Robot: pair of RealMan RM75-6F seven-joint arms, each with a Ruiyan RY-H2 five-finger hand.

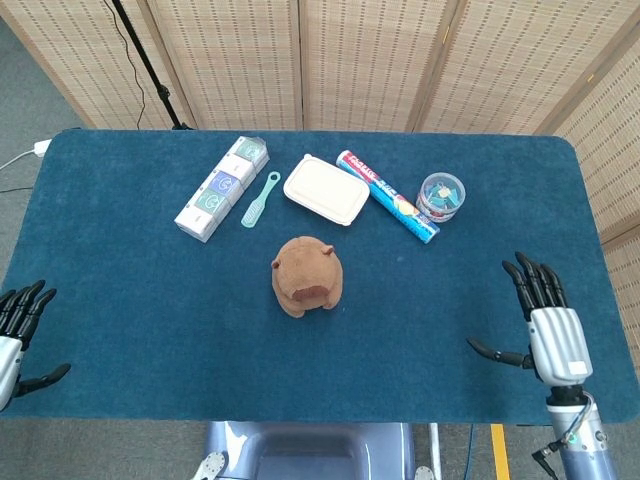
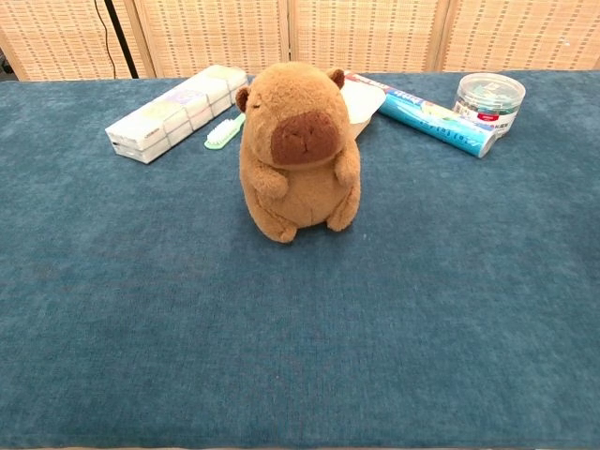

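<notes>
- Plush capybara (image 1: 308,276) sits upright near the middle of the table (image 1: 120,300), facing me, well apart from both hands, so nothing props it
- My right hand (image 1: 548,325) hovers over the table's right edge, fingers spread, thumb out, holding nothing
- My left hand (image 1: 18,330) hangs at the left edge, fingers likewise apart and empty
- Behind the plush lie a tissue pack (image 1: 222,189), comb (image 1: 260,199), white box (image 1: 326,189), long cylindrical pack and small tub (image 1: 441,196), in a loose row
</notes>
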